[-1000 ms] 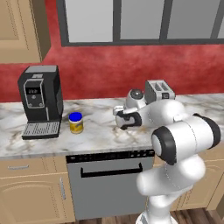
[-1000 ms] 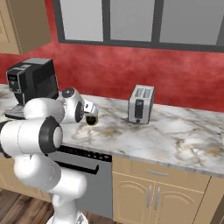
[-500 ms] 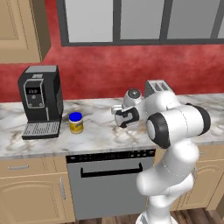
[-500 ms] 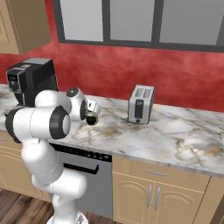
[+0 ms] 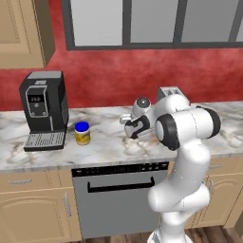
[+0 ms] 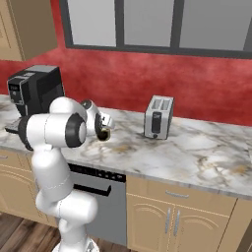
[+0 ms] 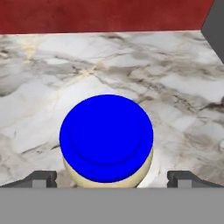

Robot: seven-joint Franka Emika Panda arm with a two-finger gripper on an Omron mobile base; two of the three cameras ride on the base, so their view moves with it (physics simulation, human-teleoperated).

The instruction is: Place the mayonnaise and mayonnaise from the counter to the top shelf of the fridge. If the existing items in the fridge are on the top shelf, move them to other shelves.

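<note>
A white robot arm [image 5: 187, 130] has reached further forward over the marbled counter [image 7: 131, 74] than a second ago, so a pickup looks close. The jaws [image 7: 112, 178] stand released, one fingertip on each side of a mayonnaise jar [image 7: 106, 139] centred between them: bright blue lid, cream body. A second jar [image 5: 82, 133] stands well aside, beside a coffee machine [image 5: 43, 109].

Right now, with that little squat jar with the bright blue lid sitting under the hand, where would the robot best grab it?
Probably straight down from above, closing on the round sides of the squat blue-lidded jar at or just below the lid. It stands upright on the marbled counter, and the gripper is open, with one finger tip on each side.
</note>
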